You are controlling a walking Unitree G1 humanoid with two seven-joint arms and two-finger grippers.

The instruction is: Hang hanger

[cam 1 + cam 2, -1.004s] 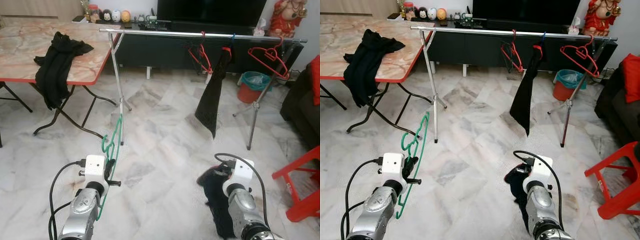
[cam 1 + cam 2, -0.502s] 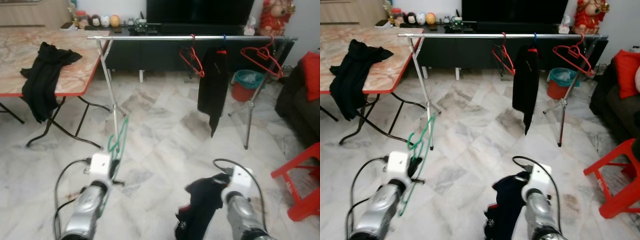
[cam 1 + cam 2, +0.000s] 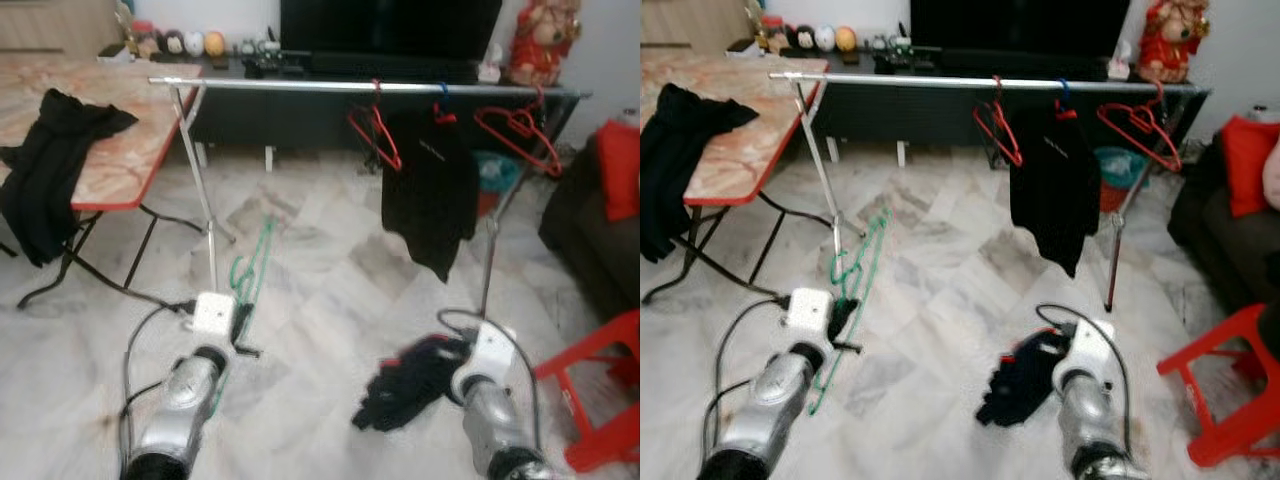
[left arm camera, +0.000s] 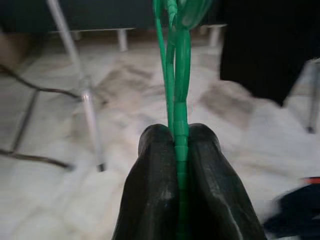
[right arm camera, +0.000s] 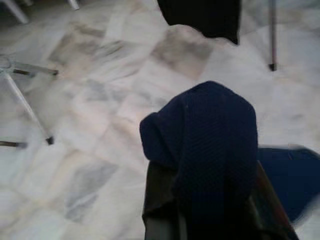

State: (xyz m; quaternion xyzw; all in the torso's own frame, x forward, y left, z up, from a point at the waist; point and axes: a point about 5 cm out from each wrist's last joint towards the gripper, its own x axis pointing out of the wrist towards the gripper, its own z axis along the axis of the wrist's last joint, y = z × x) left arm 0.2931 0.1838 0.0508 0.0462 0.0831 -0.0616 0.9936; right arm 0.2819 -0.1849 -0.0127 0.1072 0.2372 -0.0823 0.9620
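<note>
A green hanger (image 3: 252, 262) stands upright in my left gripper (image 4: 178, 137), whose two black fingers (image 4: 155, 175) are shut on its shoulder near the hook, high over the floor near the rack's left leg. My right gripper (image 5: 200, 170) is shut on a dark blue garment (image 3: 410, 380) that drapes over its fingers and trails to the left of the wrist. Ahead runs the silver clothes rail (image 3: 300, 86). It carries a red hanger (image 3: 370, 125), a black garment (image 3: 432, 190) on a hanger, and another red hanger (image 3: 515, 125) near its right end.
A marble-topped folding table (image 3: 110, 130) with a black cloth (image 3: 45, 160) draped over it stands at the left. A red stool (image 3: 610, 400) and a dark sofa (image 3: 600, 220) are at the right. A black TV cabinet (image 3: 300, 115) lies behind the rail.
The camera has moved forward and the rack is closer. The dark garment in my right gripper has swung out to the left. The green hanger stays in my left gripper.
</note>
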